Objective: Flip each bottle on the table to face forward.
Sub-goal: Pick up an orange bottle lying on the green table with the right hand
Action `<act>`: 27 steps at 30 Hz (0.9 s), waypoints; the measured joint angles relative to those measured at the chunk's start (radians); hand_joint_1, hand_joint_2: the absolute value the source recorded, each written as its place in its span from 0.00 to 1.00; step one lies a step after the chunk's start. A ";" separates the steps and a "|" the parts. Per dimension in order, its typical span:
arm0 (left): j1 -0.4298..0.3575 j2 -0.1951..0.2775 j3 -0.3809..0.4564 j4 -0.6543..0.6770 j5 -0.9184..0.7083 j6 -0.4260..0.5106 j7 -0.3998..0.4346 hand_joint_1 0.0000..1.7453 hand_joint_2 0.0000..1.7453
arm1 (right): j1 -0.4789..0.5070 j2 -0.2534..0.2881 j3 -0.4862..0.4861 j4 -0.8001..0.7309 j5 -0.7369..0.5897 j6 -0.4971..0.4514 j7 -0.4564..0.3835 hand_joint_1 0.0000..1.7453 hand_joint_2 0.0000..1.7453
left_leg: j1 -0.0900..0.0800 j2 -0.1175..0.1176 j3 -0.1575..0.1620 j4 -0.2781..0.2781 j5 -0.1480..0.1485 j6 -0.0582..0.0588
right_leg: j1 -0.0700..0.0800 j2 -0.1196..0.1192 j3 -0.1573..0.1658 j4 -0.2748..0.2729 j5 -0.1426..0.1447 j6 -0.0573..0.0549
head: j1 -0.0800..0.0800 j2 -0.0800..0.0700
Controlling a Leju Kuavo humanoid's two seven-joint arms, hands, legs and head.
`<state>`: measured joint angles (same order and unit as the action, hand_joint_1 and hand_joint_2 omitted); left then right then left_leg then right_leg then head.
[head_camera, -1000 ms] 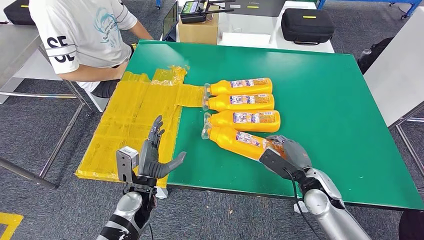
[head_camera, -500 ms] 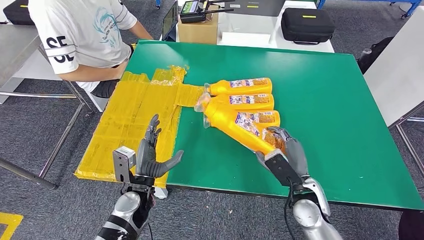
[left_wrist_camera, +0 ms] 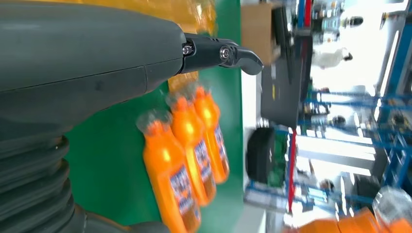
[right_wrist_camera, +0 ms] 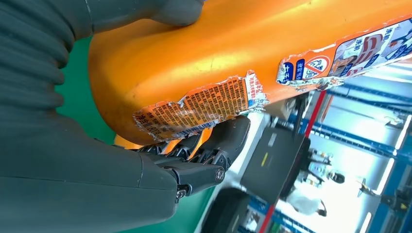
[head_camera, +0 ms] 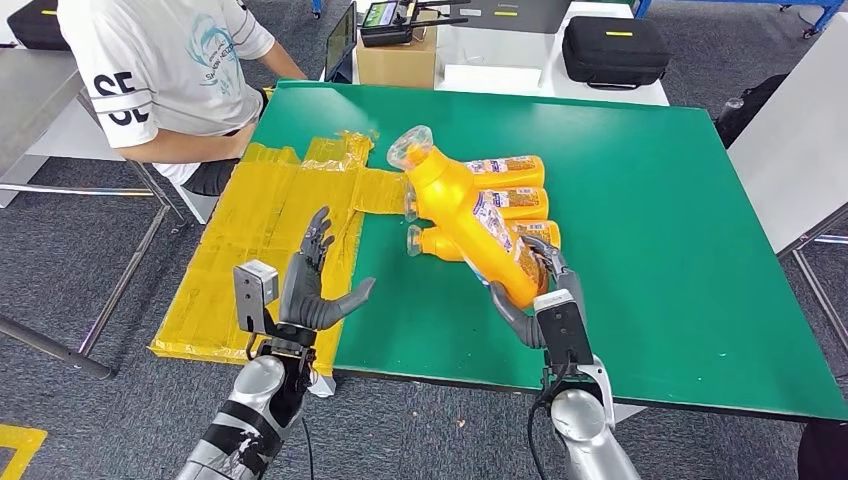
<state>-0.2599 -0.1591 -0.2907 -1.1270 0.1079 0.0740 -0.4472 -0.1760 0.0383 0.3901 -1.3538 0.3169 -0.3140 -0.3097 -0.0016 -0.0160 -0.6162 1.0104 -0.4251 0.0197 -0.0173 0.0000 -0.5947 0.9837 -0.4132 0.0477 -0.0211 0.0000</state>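
My right hand point(head_camera: 545, 292) grips the base of an orange bottle point(head_camera: 468, 218) and holds it off the green table point(head_camera: 660, 210), tilted with its clear cap point(head_camera: 410, 148) up and toward the far left. In the right wrist view the fingers point(right_wrist_camera: 209, 150) wrap under the bottle point(right_wrist_camera: 218, 43), whose label is torn. Three more orange bottles lie side by side behind it: the far one point(head_camera: 505, 167), the middle one point(head_camera: 525, 201) and the near one point(head_camera: 438, 243), caps pointing left. My left hand point(head_camera: 312, 292) hovers open at the table's front left, holding nothing. The lying bottles point(left_wrist_camera: 194, 150) also appear in the left wrist view.
A crumpled yellow sheet point(head_camera: 260, 235) covers the table's left side and hangs over its edge. A person in a white shirt point(head_camera: 160, 70) sits at the far left corner. A cardboard box point(head_camera: 395, 60) and a black case point(head_camera: 612, 50) stand on another table behind.
My right hand has lifted the nearest bottle off the table and swung its neck upward. The left hand has stayed nearly where it was.
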 joint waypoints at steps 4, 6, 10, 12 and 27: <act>-0.065 0.000 -0.005 0.056 0.085 -0.112 0.034 0.00 1.00 | -0.051 0.019 0.020 0.080 -0.021 0.032 -0.051 1.00 1.00 | 0.000 0.000 0.000 0.000 0.000 0.000 | 0.000 0.000 0.000 0.000 0.000 0.000 | 0.000 0.000; -0.096 0.001 -0.010 0.085 0.114 -0.151 0.044 0.00 1.00 | -0.078 0.026 0.035 0.125 -0.022 0.042 -0.071 1.00 1.00 | 0.000 0.000 0.000 0.000 0.000 0.000 | 0.000 0.000 0.000 0.000 0.000 0.000 | 0.000 0.000; -0.139 0.004 -0.020 0.122 0.141 -0.179 0.056 0.00 1.00 | -0.116 0.034 0.062 0.196 -0.016 0.056 -0.089 1.00 1.00 | 0.000 0.000 0.000 0.000 0.000 0.000 | 0.000 0.000 0.000 0.000 0.000 0.000 | 0.000 0.000; -0.156 0.007 -0.025 0.132 0.150 -0.190 0.063 0.00 1.00 | -0.131 0.036 0.079 0.232 -0.008 0.064 -0.095 1.00 1.00 | 0.000 0.000 0.000 0.000 0.000 0.000 | 0.000 0.000 0.000 0.000 0.000 0.000 | 0.000 0.000; -0.191 0.011 -0.053 0.150 0.170 -0.210 0.094 0.00 1.00 | -0.185 0.045 0.150 0.415 0.037 0.084 -0.105 1.00 1.00 | 0.000 0.000 0.000 0.000 0.000 0.000 | 0.000 0.000 0.000 0.000 0.000 0.000 | 0.000 0.000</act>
<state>-0.4514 -0.1480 -0.3432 -0.9773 0.2780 -0.1362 -0.3533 -0.3610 0.0833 0.5406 -0.9386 0.3535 -0.2297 -0.4150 -0.0016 -0.0160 -0.6164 1.0105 -0.4246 0.0201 -0.0173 -0.0001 -0.5950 0.9839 -0.4131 0.0478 -0.0210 -0.0001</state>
